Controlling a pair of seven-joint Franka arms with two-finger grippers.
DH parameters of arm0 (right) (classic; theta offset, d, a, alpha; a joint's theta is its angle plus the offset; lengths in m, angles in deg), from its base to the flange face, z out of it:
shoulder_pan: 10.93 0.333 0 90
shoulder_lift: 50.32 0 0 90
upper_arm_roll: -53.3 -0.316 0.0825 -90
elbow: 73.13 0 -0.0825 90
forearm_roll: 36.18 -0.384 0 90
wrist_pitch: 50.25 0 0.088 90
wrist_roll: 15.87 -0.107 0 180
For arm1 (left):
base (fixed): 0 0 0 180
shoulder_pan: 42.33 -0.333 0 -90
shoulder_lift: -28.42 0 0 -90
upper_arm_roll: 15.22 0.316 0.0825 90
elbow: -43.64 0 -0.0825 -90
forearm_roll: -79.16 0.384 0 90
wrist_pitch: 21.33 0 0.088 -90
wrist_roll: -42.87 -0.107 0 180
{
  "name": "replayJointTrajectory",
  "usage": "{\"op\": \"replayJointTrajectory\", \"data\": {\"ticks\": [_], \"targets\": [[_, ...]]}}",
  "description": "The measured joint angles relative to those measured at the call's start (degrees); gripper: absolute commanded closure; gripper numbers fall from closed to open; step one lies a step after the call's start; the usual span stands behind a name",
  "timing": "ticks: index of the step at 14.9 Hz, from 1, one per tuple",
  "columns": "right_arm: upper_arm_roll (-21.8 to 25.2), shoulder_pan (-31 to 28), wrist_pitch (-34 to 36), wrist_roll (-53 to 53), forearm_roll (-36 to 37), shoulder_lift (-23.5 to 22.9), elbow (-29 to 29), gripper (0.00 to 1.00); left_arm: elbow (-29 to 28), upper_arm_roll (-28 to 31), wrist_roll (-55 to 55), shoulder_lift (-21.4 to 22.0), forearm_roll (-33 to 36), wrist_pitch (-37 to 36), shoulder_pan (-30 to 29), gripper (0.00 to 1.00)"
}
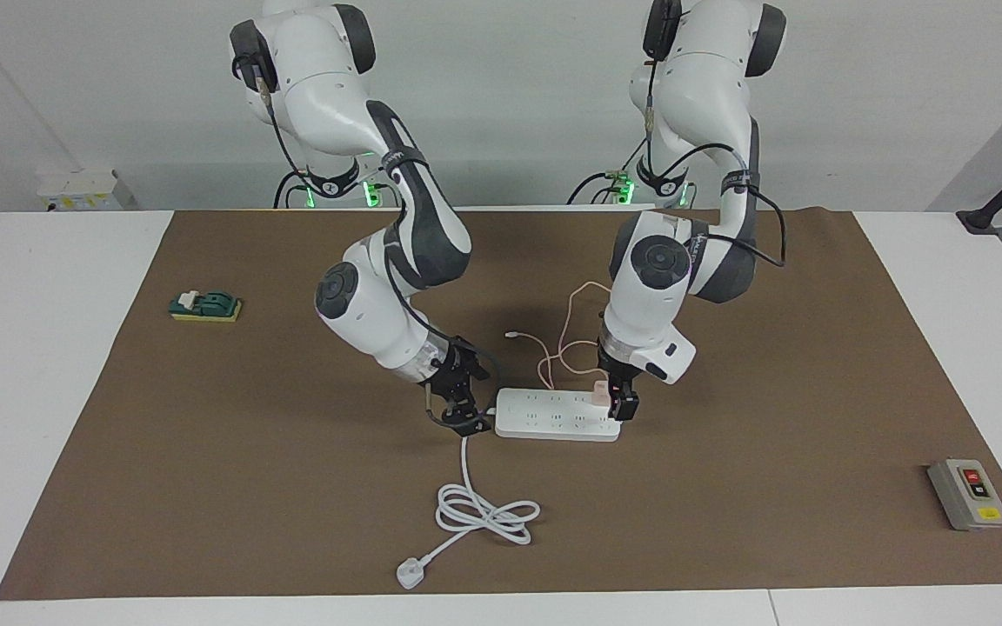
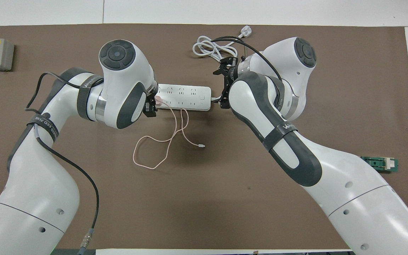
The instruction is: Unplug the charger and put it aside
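The thin pink cable (image 2: 161,141) lay looped on the brown mat (image 1: 727,522) nearest the robots, running to the small pale pink cube-shaped charger (image 1: 599,393), plugged into the long white power strip (image 1: 553,416) at the left arm's end. The left pincer (image 1: 622,407) was down at the charger; whether it was spread or pinching could not be told. The right pincer (image 1: 464,423) sat at the strip's cord end, spread wide. Farthest lay the strip's coiled white cord (image 1: 484,513).
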Motion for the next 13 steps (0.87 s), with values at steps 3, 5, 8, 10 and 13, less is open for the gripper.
{"op": "replayJointTrajectory", "data": {"ticks": [3,5,8,10,13], "targets": [[0.0,1.5,-0.1,-2.1,0.0,-3.9,2.0,0.00,-0.8,0.0,0.0,-0.2,0.0,0.7,0.0,0.19],[0.0,1.8,-0.2,-2.4,0.1,-5.9,3.5,0.00,-1.3,-0.1,-0.1,-0.2,0.0,1.0,0.1,0.33],[0.0,3.0,-0.1,-2.4,0.8,-6.9,5.2,0.00,-1.4,-0.3,-0.1,-0.2,0.0,1.5,0.1,0.50],[0.0,3.7,-0.2,-2.4,1.4,-6.9,5.7,0.00,-1.4,-0.3,-0.2,-0.2,0.1,1.6,0.2,0.61],[0.0,4.0,-0.8,-2.4,3.8,-6.9,5.9,0.00,-1.4,-0.4,-1.0,-0.2,0.1,1.7,0.2,1.00]]}}
